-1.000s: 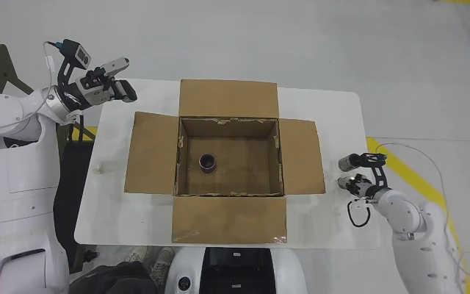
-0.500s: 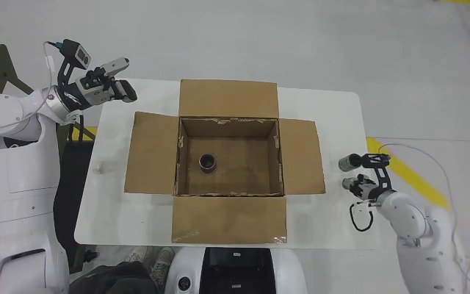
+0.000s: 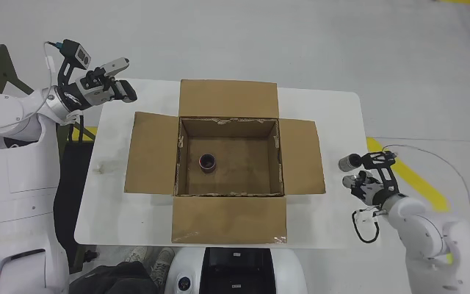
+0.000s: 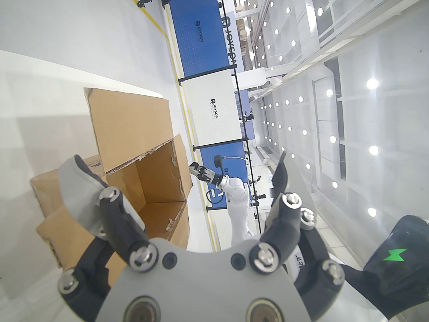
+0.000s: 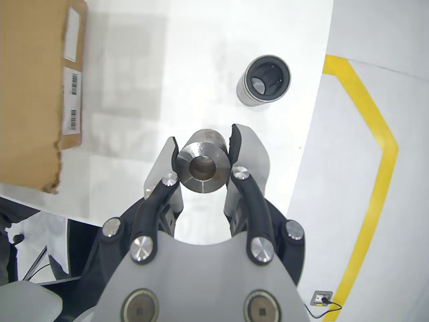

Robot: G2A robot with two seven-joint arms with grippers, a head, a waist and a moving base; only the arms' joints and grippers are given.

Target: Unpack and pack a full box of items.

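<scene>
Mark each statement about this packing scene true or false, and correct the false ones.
1. The right gripper holds a metal cylinder. True.
2. The box is empty. False: one small cylinder lies inside.
3. The left gripper is open and empty. True.
4. The flaps are folded shut. False: all four lie spread open.
5. A hollow cylinder lies on the table outside the box. True.
</scene>
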